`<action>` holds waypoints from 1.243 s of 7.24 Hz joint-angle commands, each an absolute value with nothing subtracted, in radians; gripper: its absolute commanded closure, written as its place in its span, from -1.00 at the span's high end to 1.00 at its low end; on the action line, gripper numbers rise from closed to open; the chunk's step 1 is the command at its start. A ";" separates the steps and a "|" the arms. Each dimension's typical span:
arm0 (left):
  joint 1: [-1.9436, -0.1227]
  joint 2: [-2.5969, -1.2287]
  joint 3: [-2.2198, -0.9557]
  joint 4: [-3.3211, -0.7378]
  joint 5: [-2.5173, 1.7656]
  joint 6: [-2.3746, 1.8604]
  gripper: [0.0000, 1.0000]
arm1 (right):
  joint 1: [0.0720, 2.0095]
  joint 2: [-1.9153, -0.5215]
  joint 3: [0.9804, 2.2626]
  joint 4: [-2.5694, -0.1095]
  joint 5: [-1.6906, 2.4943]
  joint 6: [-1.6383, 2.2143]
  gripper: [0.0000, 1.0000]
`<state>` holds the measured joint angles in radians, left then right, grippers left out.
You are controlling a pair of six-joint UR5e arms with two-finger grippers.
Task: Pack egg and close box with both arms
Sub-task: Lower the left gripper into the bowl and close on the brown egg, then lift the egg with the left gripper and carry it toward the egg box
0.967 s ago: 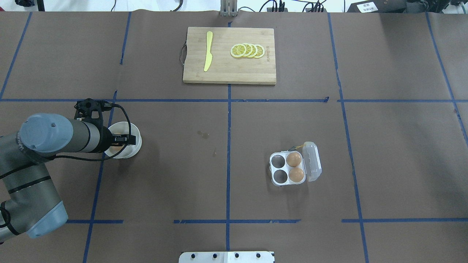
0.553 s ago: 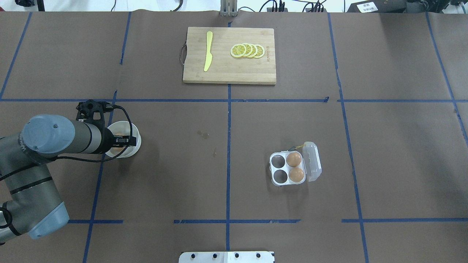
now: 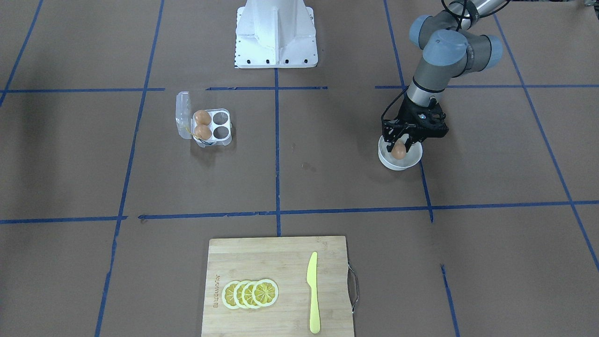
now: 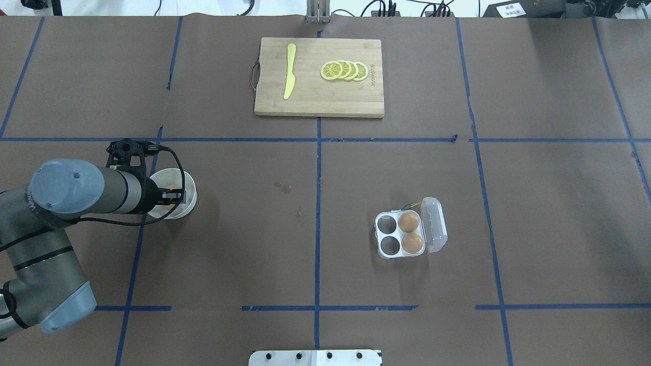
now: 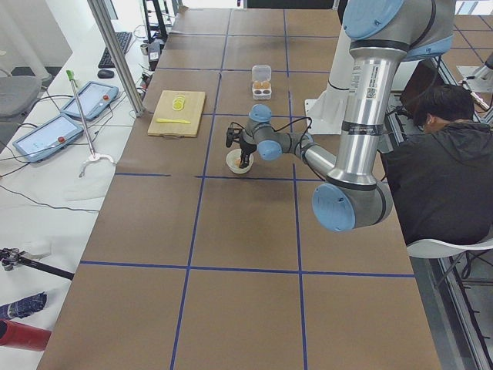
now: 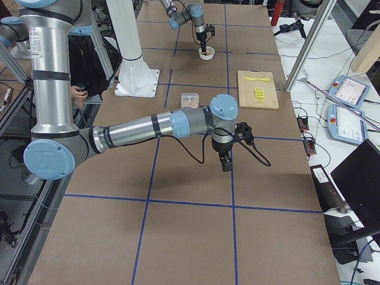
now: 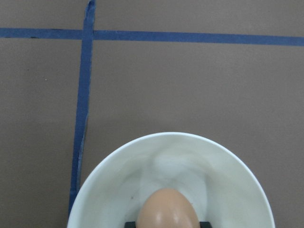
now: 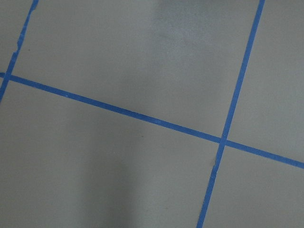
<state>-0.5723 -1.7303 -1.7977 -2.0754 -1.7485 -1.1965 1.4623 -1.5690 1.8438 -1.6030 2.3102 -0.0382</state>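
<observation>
The left gripper was found closed on the egg. The jaws were set only as far apart as the egg's width, with a dark pad showing at each side of it in the left wrist view. A second earlier an orange shape had been seen low in the bowl beside the wrist. By now that shape was partly covered by the gripper in the overhead view, and the egg was seen between the fingertips, still down in the bowl. The arm itself had shifted only slightly. From this it was judged that the grasp had been made and the lift not yet begun. The egg was not yet clear of the bowl's rim.

Well apart across the table, the box was seen unmoved with its lid thrown open. Two other eggs were seated in the cells by the hinge, and the two cells nearer the left gripper were empty. A carry to one of those cells was judged to be the step now due, with the closing of the lid not yet begun.

The right gripper was held above bare table, far from the box. How its jaws stood could not be told. At the far edge the cutting board was left untouched.
</observation>
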 commanded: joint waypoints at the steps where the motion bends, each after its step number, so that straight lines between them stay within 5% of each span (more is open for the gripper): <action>1: -0.575 -1.730 -1.818 -2.075 -1.749 -1.195 -1.00 | 1.462 -1.569 1.844 -1.603 2.310 -0.040 1.00; 4: -0.619 -1.738 -1.893 -2.088 -1.747 -0.990 -1.00 | 1.463 -1.568 1.847 -1.603 2.312 -0.040 1.00; 7: -0.627 -1.958 -1.864 -2.101 -1.689 -0.814 -1.00 | 1.463 -1.569 1.850 -1.603 2.312 -0.040 1.00; 9: -0.611 -1.982 -1.759 -2.429 -1.689 -0.740 -1.00 | 1.463 -1.569 1.850 -1.603 2.312 -0.040 1.00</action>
<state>-0.6225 -1.9600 -1.8353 -2.2210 -1.6909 -0.7850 1.4634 -1.5692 1.8491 -1.6029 2.3116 -0.0411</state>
